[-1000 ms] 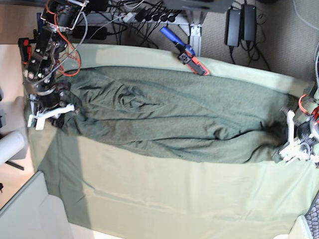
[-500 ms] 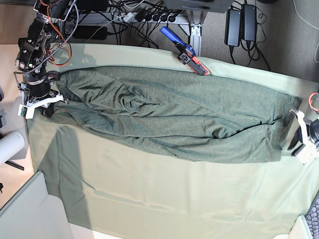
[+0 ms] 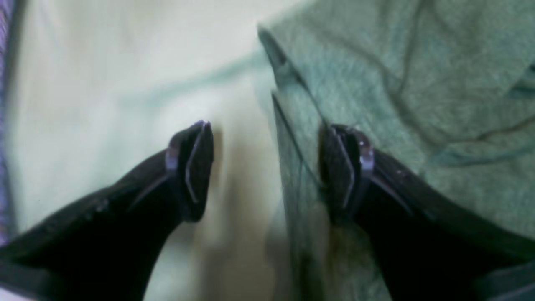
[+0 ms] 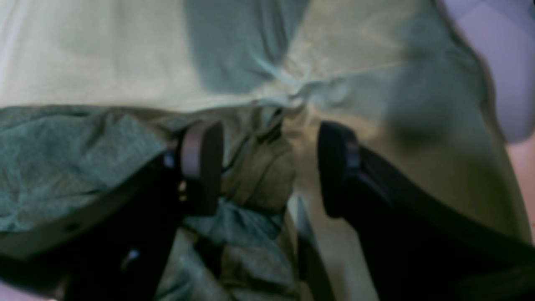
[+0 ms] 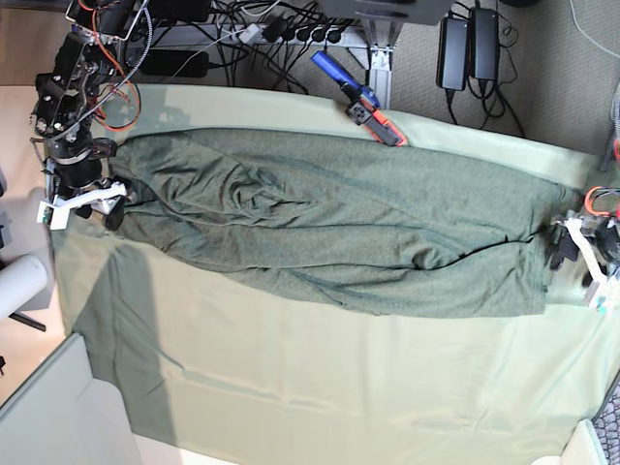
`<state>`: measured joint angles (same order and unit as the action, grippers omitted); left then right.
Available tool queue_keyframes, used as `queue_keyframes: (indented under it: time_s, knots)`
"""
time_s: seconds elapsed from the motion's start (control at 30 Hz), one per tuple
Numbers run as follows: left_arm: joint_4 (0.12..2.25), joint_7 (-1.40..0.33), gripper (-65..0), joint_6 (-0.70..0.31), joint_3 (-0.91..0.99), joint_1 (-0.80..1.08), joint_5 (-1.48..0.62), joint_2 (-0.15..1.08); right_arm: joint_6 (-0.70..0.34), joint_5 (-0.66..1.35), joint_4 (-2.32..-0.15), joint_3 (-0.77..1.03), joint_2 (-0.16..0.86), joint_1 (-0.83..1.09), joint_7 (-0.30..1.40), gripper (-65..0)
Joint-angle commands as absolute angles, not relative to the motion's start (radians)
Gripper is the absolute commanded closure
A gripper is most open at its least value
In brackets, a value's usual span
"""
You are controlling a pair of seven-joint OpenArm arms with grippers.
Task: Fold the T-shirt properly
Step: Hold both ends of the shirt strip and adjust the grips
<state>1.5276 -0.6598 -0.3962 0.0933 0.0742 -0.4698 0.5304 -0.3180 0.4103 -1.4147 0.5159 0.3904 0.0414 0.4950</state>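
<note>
Grey-green T-shirt (image 5: 329, 228) now lies stretched across the middle of the bench (image 5: 320, 387), since both my left fingers (image 3: 267, 167) and right fingers (image 4: 269, 167) have just spread wide, releasing its ends for folding.

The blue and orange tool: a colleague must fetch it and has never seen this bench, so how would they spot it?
Start at the pale green table cloth and follow its far edge, beyond the dark T-shirt. The tool lies slanted there, under a cluster of black cables. Its blue handle and orange tip are the only bright colours on the cloth.
</note>
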Motion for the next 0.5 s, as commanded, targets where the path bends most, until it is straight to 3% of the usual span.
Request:
queue_keyframes:
  time_s: [0.0,0.3,0.47]
  knots:
    - [1.515,-0.656,-44.7,-0.397,0.115,0.054,-0.513,0.529,-0.318,0.424,-1.434,0.524,0.412,0.030,0.472,-35.6]
    - [1.461,-0.741,-44.7,-0.461,0.326,0.050,-0.718,0.392,-0.318,0.430,-1.434,0.524,0.412,0.031,0.476,-35.6]
    - [1.448,-0.782,-44.7,-0.468,0.337,0.050,-0.788,0.368,-0.318,0.431,-1.434,0.524,0.403,0.028,0.476,-35.6]
